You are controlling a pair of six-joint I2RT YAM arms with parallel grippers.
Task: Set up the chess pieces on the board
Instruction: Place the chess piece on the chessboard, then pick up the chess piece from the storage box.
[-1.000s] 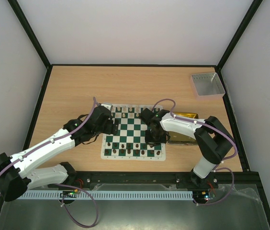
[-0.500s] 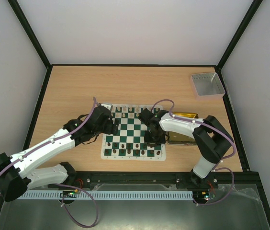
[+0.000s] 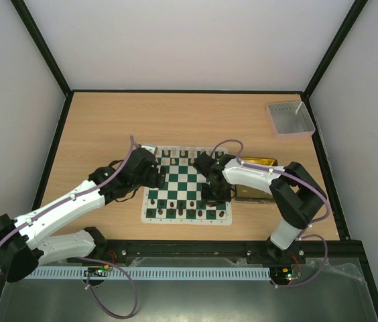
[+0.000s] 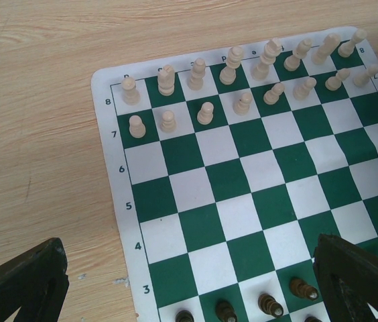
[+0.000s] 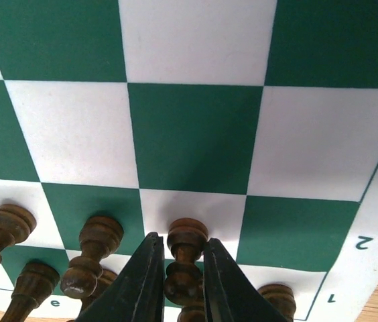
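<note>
The green and white board (image 3: 182, 178) lies between my arms. Cream pieces (image 4: 242, 102) fill its two far rows. Dark brown pieces (image 3: 187, 214) stand along its near rows. My right gripper (image 5: 182, 241) is slightly open around a dark brown pawn (image 5: 187, 232), whose base rests on a white square of row 2 near the board's right edge; in the top view this gripper (image 3: 217, 196) is low over the board's right side. My left gripper (image 4: 189, 285) is wide open and empty above the board's left part, also seen from the top (image 3: 161, 176).
A translucent yellow tray (image 3: 261, 162) lies right of the board, partly under my right arm. A grey tray (image 3: 289, 118) stands at the far right corner. Other dark pawns (image 5: 100, 236) stand close to the left of the one at my right gripper.
My right wrist has shifted very slightly to the left over the board's right side. My left arm has not moved.
</note>
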